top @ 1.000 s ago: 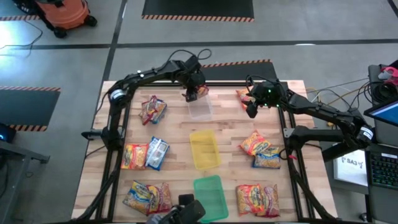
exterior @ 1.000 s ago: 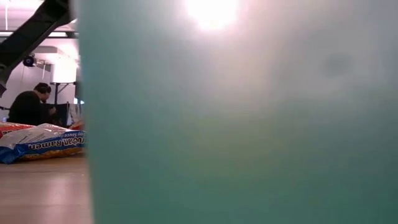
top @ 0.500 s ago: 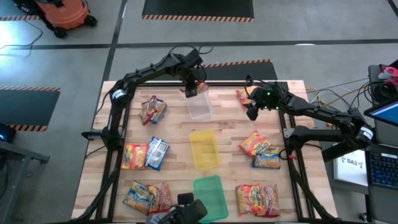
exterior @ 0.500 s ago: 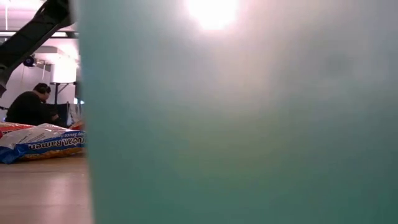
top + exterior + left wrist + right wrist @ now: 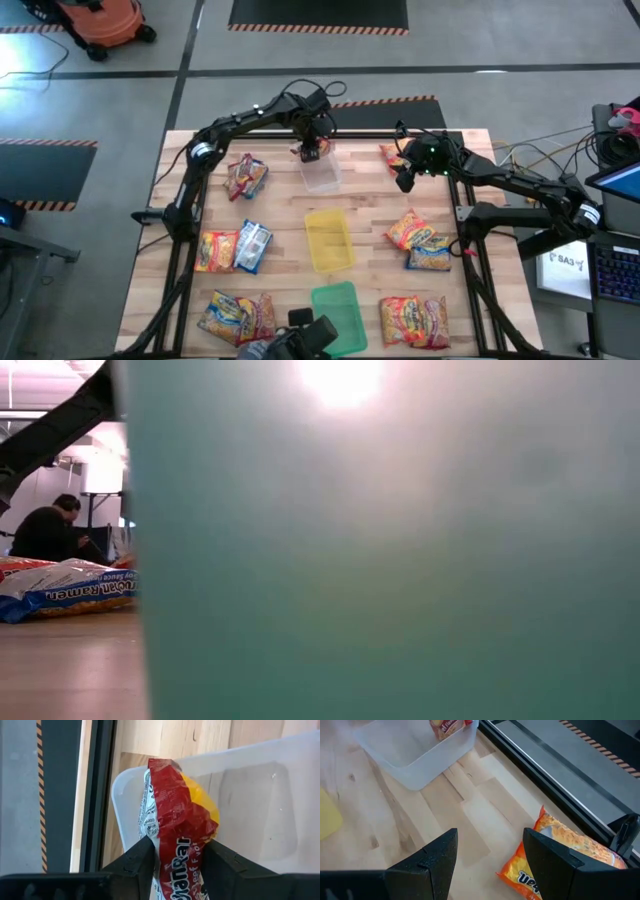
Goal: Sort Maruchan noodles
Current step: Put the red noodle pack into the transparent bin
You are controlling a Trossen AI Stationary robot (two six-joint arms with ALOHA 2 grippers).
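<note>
My left gripper (image 5: 312, 150) is shut on a red Maruchan packet (image 5: 175, 820) over the far end of the clear tray (image 5: 322, 175). My right gripper (image 5: 490, 860) stands open above the table's far right part. An orange packet (image 5: 570, 852) lies flat on the wood just beside it. Other packets lie flat on the table: a red one (image 5: 245, 177), an orange and a blue one (image 5: 235, 248) and a pair (image 5: 237, 316) on the left, and four more on the right (image 5: 420, 242), (image 5: 413, 320). My left gripper pinches the red packet between its two fingers (image 5: 137, 862), on the crumpled wrapper near one end (image 5: 165, 851). The fingers come from above, pointing steeply down. The packet hangs below them with its free end (image 5: 162, 767) inside the clear tray's far corner. I cannot tell whether it touches the tray floor.
A yellow tray (image 5: 329, 240) and a green tray (image 5: 340, 308) stand in a row on the near side of the clear one. The green tray's wall (image 5: 380, 560) fills most of the low view, with a blue packet (image 5: 65, 588) beside it. A dark frame rail (image 5: 97, 795) runs along the far edge.
My left gripper, still shut on the red packet, drew a little toward the far edge. It then came back down over the clear tray's far end as the arm reached farther out. My right gripper has kept still.
</note>
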